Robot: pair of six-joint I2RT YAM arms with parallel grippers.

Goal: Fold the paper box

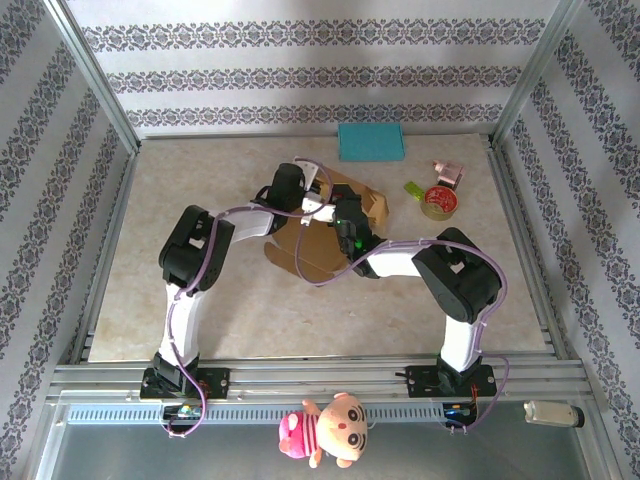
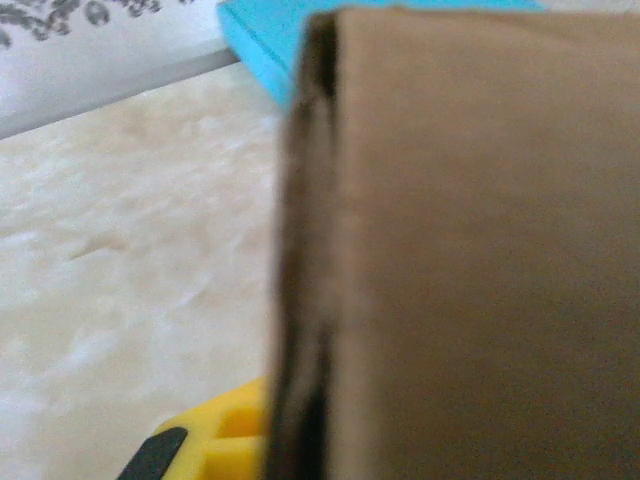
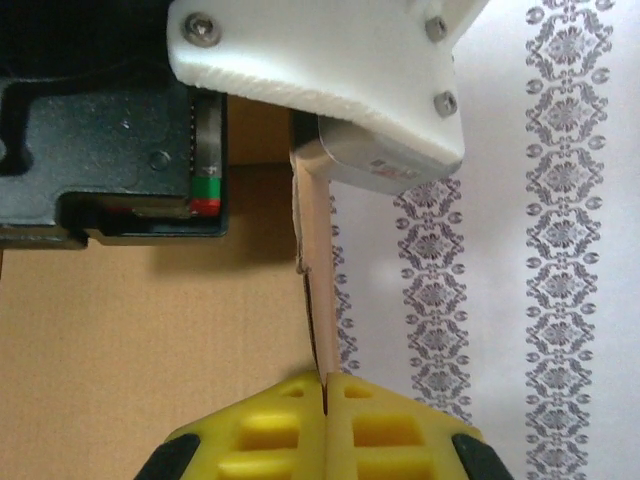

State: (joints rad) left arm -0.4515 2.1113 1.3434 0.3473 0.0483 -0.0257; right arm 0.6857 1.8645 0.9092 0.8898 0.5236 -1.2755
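The brown cardboard paper box lies near the table's middle, half folded. Its flat panel spreads toward 7 o'clock, and raised walls stand at its 2 o'clock end. In the right wrist view, a thin upright flap rises on edge toward 12 o'clock beside a flat tan panel.

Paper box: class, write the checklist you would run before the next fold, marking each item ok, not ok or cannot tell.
1. Right gripper shut on the flap: ok.
2. Left gripper shut: ok.
3. Left gripper's hold on the paper box: cannot tell, cardboard blocks the view.
4. Paper box fully folded: not ok, a panel lies flat on the table.
5. Tape roll apart from the paper box: ok.
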